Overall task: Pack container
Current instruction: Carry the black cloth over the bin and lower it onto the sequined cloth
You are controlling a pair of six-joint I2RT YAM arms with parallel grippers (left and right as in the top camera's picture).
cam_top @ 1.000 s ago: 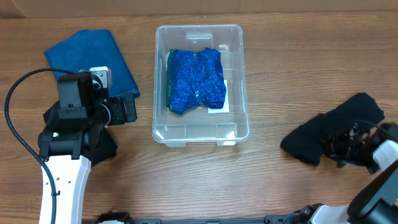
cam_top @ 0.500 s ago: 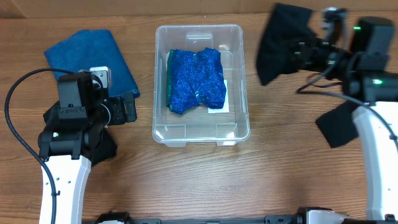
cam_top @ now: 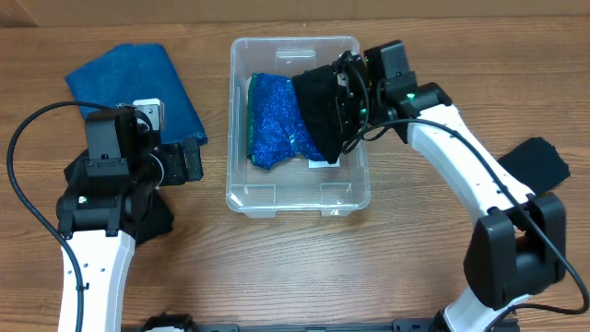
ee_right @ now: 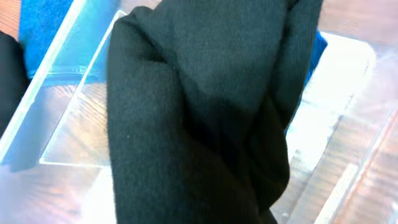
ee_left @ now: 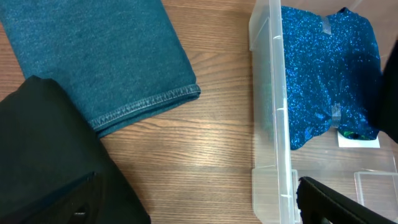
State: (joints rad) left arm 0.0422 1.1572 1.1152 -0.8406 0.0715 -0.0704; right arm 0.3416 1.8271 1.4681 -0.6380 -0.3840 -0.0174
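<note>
The clear container (cam_top: 297,208) stands at the table's middle, with a blue glittery cloth (cam_top: 272,120) inside on its left half. My right gripper (cam_top: 355,100) is shut on a black cloth (cam_top: 321,115) and holds it over the container's right half. The cloth fills the right wrist view (ee_right: 199,124) and hides the fingers; the container wall (ee_right: 348,180) shows beside it. My left gripper (cam_top: 189,161) is open and empty, just left of the container. In the left wrist view the gripper (ee_left: 205,208) faces the container's wall (ee_left: 270,112) and the glittery cloth (ee_left: 323,74). The white label (ee_left: 358,140) peeks out.
A folded blue denim cloth (cam_top: 129,78) lies at the back left, also in the left wrist view (ee_left: 93,56). A black cloth (cam_top: 159,219) lies under my left arm. Another black cloth (cam_top: 535,166) lies at the right.
My right arm lifted a black cloth from the right side of the table, swung it up and back, then brought it left over the container. The left arm has not moved.
</note>
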